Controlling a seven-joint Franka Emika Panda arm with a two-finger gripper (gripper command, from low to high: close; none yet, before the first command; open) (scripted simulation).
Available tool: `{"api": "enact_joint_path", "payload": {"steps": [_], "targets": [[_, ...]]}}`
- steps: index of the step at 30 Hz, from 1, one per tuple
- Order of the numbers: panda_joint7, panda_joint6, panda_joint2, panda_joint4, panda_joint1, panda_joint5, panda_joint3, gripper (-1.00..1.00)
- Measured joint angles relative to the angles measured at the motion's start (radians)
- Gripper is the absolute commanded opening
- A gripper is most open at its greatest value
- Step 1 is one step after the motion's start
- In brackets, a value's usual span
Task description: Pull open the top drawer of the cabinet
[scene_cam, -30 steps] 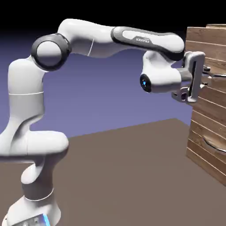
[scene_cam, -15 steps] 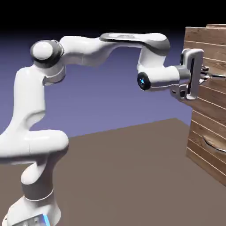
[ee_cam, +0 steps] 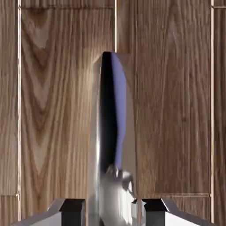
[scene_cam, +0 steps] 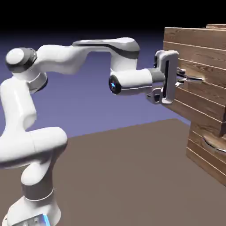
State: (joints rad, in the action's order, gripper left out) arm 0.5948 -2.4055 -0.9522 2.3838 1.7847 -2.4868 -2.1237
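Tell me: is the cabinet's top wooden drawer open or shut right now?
Partly open. The top plank-fronted wooden drawer juts out from the tall brown cabinet, well ahead of the lower drawer front.

- Exterior view: fixed cam beside the white robot arm (scene_cam: 66, 62), looks across the brown tabletop (scene_cam: 132, 176) twd the tall brown plank-wood cabinet (scene_cam: 207, 110) at right; mid-range, whole arm in frame.
- Hand view: cam on the hand, looks along the small grey fingers (ee_cam: 73, 207), v. close to the wood front.
- Shared: the upper plank-wood drawer front (scene_cam: 194, 84) w/ its thin curved metallic handle (ee_cam: 110, 132).
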Motion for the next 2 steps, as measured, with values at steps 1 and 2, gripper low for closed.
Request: {"api": "enact_joint_path", "payload": {"steps": [1, 2], "targets": [[0.0, 0.0, 0.0, 0.0, 0.0, 0.0, 0.0, 1.0], [0.007, 0.005, -0.019, 0.036, 0.036, 0.016, -0.032, 1.0]]}}
